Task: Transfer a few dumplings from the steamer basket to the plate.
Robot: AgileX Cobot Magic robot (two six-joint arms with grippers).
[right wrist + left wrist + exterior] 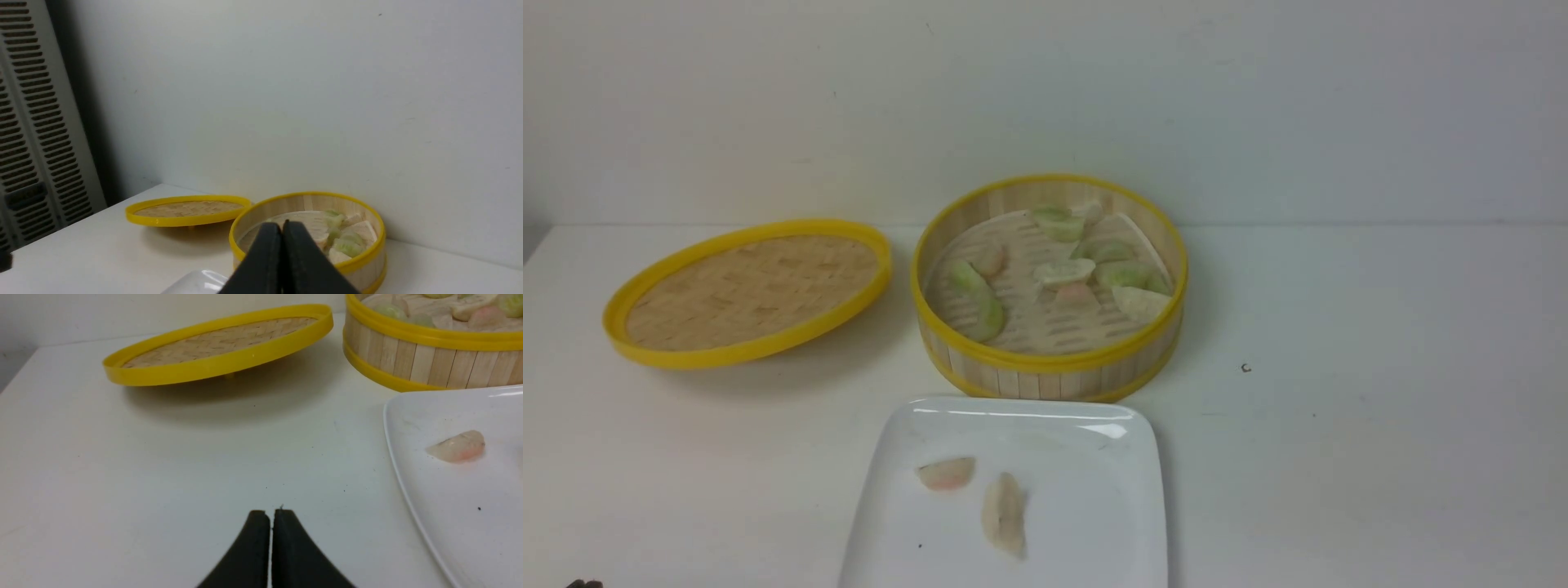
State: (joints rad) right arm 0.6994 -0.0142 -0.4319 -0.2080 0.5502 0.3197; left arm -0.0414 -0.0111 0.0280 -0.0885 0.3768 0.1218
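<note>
Lifting more could snag: both grippers, left [271, 516] and right [283, 228], are closed and empty. Beyond the plate [1094, 523] with two dumplings [1005, 516], the basket [1045, 359] holds overlapping soft ones, likely to tear or stick.

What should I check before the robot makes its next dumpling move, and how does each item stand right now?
1. Steamer basket uncovered: ok, its woven lid lies off to the left.
2. Dumplings left to take: ok, several, such as the long green one.
3. Plate has room: ok, only two dumplings show on it.
4. Left gripper open for a pick: not ok, shut.
5. Right gripper open for a pick: not ok, shut.
6. Lid lying flat: not ok, tilted.
</note>
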